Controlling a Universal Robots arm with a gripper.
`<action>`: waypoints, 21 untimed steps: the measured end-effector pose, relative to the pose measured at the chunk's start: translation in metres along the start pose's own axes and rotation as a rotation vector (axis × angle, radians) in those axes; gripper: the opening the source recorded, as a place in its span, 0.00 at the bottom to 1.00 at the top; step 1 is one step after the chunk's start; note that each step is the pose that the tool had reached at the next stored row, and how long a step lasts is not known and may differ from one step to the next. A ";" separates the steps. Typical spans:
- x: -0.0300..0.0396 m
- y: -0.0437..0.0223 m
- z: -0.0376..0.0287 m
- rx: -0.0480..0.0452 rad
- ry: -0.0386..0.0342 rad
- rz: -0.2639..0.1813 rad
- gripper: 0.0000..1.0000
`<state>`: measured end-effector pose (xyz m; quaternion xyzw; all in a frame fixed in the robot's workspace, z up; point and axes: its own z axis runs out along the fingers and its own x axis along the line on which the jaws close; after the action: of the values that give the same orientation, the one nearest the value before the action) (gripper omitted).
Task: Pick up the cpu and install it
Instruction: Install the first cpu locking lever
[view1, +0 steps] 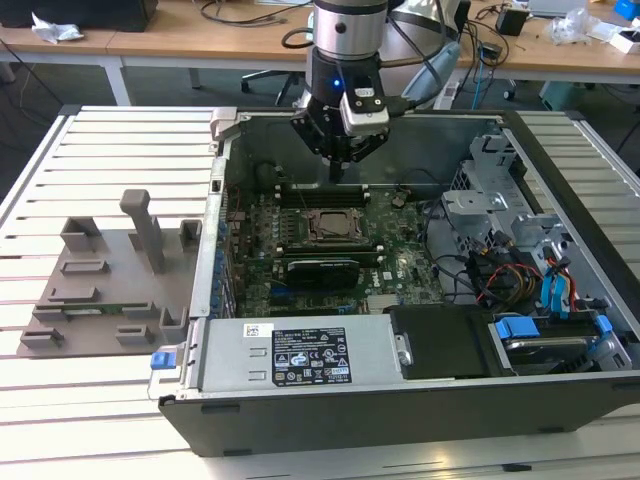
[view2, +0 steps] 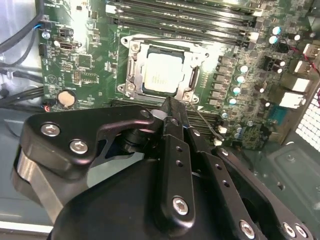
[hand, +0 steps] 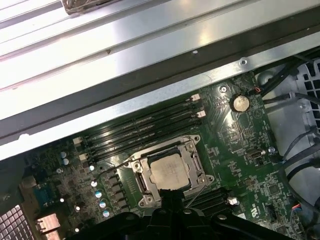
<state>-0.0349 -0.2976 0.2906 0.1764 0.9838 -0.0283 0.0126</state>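
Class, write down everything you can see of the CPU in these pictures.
The cpu is a small flat square chip with a silvery-white metal top and a thin darker rim. It lies level inside the socket frame on the green motherboard, beside the memory slots. The frame's metal edges surround it. The shut tool sits near the socket's edge and holds nothing.

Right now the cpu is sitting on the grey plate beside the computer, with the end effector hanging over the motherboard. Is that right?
Not quite. The cpu sits in the socket on the motherboard, not on the grey plate; the second wrist view shows it. The end effector does hang over the motherboard.
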 end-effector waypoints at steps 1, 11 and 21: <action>0.0000 0.0000 0.0001 -0.0005 -0.0004 -0.010 0.11; -0.0001 0.0001 0.0001 -0.0034 -0.0046 -0.091 0.11; 0.0000 0.0001 0.0001 -0.0054 -0.0076 -0.149 0.11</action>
<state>-0.0348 -0.2976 0.2904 0.1026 0.9942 -0.0272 0.0147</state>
